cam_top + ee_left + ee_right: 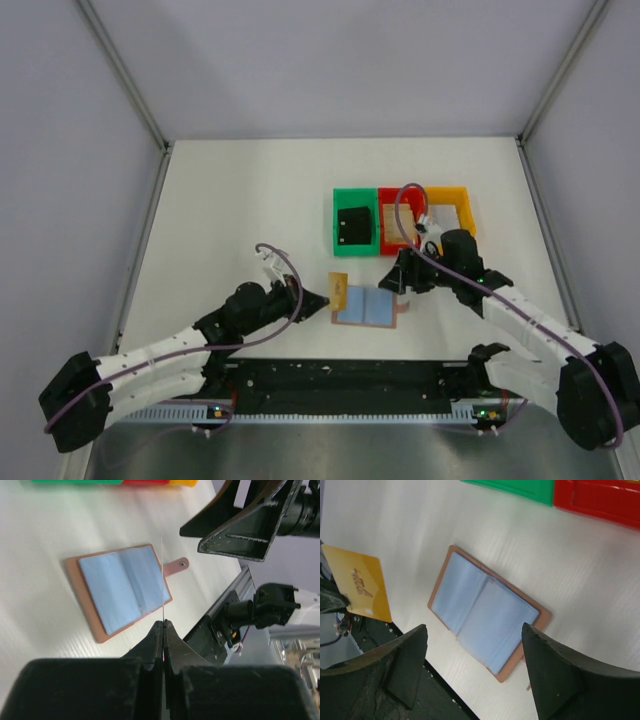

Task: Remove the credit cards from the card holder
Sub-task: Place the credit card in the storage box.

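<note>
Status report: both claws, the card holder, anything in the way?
Left claw shut on yellow card, beside card holder. Right claw open above it. Card holder lies open, flat. Nothing in the way.

Green bin (355,192), red bin (386,193) and yellow bin (455,191) adjoin on the white table (230,200)
</note>
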Robot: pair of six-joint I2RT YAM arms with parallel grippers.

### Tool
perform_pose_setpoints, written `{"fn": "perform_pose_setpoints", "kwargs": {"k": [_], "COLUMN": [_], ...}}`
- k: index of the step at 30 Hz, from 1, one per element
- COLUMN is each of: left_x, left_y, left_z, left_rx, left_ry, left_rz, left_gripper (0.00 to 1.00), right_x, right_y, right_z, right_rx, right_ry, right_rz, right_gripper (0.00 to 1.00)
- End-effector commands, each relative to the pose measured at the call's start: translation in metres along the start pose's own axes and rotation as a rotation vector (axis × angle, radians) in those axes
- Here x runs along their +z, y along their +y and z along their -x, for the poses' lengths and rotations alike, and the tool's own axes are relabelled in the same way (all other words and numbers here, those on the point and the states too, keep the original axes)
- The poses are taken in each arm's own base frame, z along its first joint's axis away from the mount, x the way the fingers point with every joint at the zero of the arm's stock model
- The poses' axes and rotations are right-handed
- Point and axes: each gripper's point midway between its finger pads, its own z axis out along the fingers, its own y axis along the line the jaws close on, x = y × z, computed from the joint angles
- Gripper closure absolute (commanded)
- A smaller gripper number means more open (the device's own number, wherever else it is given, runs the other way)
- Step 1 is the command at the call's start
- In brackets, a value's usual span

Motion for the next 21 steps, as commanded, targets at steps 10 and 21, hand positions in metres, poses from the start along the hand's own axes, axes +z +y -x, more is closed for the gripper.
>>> {"fn": "perform_pose_setpoints", "kwargs": {"k": [10,21], "left_x": [-0.007,-0.011], "left_y": [-0.085,-0.101], "left_z": [0.006,0.008], "left_rx": [0.351,0.505], "left_ry": [0.139,0.219], "left_rz": [-0.337,-0.381], "left_gripper": [1.00,1.00], "right_x": [-0.053,-0.061], "right_y": [0.140,0.177], "right_z": [0.032,0.031], "right_rx": [-0.593,-0.739], "right_ry": [-0.055,0.043], "right_rz": [0.559,0.746], "right_gripper": [0.20,0.32]}}
